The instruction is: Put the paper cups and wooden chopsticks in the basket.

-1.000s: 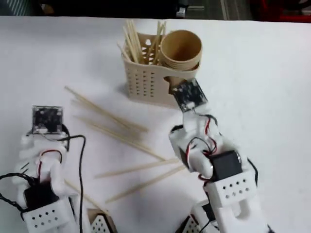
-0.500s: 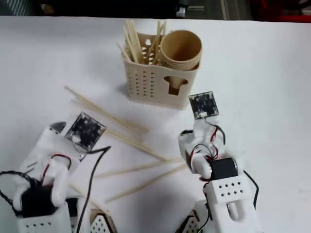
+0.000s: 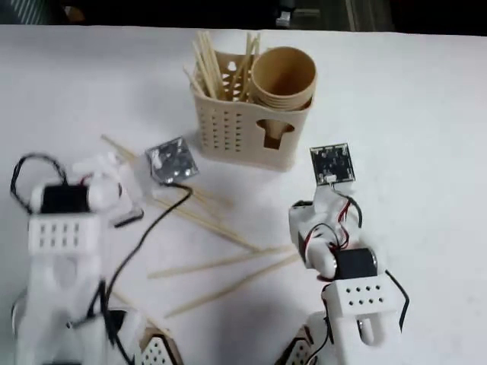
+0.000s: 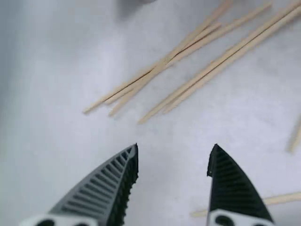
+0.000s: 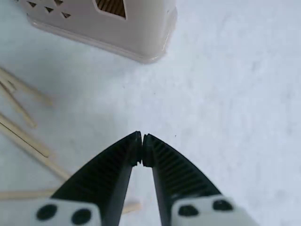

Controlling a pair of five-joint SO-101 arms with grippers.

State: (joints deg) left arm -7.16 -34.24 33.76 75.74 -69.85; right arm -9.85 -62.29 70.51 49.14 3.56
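A cream perforated basket at the table's back centre holds stacked paper cups and a bunch of upright wooden chopsticks. Several more chopsticks lie loose on the white table in front of it. My left gripper hangs open just above the table, with a spread of those chopsticks lying just beyond its fingertips. My right gripper is shut on nothing over bare table, a little way in front of the basket's near corner.
The left arm stands at the front left with a black cable looping from it. The right arm stands at the front right. Two long chopsticks lie between the arms. Open table stretches to the right of the basket.
The left arm has swung forward and to the right, bringing its gripper over the loose chopsticks. The right arm has drawn back from the basket toward the front right.
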